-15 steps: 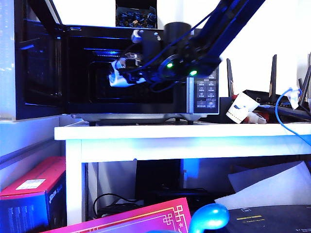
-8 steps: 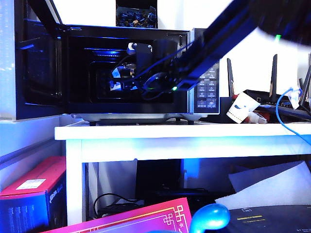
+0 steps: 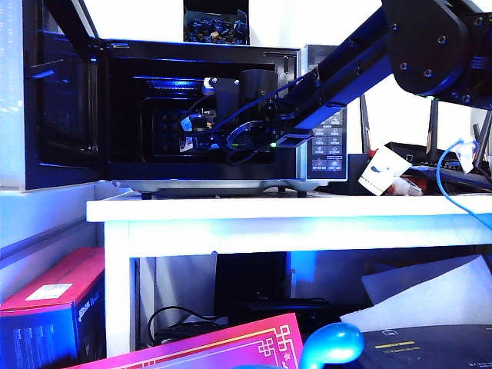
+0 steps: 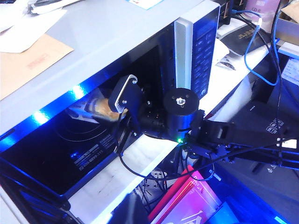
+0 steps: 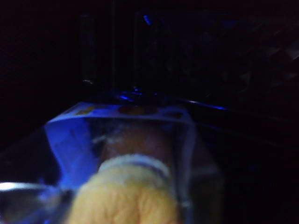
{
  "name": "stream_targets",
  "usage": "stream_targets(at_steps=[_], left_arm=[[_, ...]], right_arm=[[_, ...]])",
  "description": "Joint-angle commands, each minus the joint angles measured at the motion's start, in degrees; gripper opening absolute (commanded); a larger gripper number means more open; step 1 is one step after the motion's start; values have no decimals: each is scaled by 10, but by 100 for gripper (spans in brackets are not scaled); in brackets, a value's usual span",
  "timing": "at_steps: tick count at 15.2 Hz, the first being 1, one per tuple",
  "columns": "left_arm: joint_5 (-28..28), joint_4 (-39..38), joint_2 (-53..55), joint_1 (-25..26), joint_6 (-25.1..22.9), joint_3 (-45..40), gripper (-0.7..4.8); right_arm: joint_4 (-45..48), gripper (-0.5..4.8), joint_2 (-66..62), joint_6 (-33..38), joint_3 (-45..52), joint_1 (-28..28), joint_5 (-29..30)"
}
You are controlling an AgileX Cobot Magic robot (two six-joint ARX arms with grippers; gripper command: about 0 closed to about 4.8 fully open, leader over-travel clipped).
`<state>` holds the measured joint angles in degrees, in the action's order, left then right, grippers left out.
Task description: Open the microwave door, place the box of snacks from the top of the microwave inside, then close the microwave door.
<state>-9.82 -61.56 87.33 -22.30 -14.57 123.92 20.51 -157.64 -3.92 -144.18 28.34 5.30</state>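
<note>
The black microwave (image 3: pixel 192 51) stands on the white table with the microwave door (image 3: pixel 61 108) swung wide open to the left. My right gripper (image 3: pixel 197 123) reaches deep into the dark cavity. The box of snacks (image 3: pixel 187 123), pale with yellow-orange contents, sits at its tip. The right wrist view is filled by the box of snacks (image 5: pixel 126 154), close up. In the left wrist view my right wrist's camera stands beside the box of snacks (image 4: pixel 99 106) inside the cavity; whether the jaws still press on it is unclear. My left gripper shows at the bottom edge of the left wrist view.
A dark box with blue contents (image 3: pixel 215 27) rests on top of the microwave. The button panel (image 3: pixel 327 146) is partly behind the arm. Routers with antennas (image 3: pixel 430 150), a white cup (image 3: pixel 382 173) and a blue cable (image 3: pixel 446 177) crowd the table's (image 3: pixel 231 209) right side.
My right arm has pushed from the front of the opening deep into the cavity, taking the box of snacks inward and slightly lower. The door has stayed open.
</note>
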Motion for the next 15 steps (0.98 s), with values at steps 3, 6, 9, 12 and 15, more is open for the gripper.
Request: stream_targets(at_steps=[3,6,9,12,15], left_arm=[[-1,10,-3,0,0,2,-6],[-1,11,-3,0,0,2,-6],[-1,22,-3,0,0,2,-6],[-1,25,-3,0,0,2,-6],[-3,25,-3,0,0,2,-6]], right_arm=[[-50,479,35,-9,-4,4,3],[-195,471,85,-8,-4,5,10],[-367,334,146,-8,-4,5,8],[-429,322,186,-8,-4,5,2],[-347,322,175,-8,-3,5,-2]])
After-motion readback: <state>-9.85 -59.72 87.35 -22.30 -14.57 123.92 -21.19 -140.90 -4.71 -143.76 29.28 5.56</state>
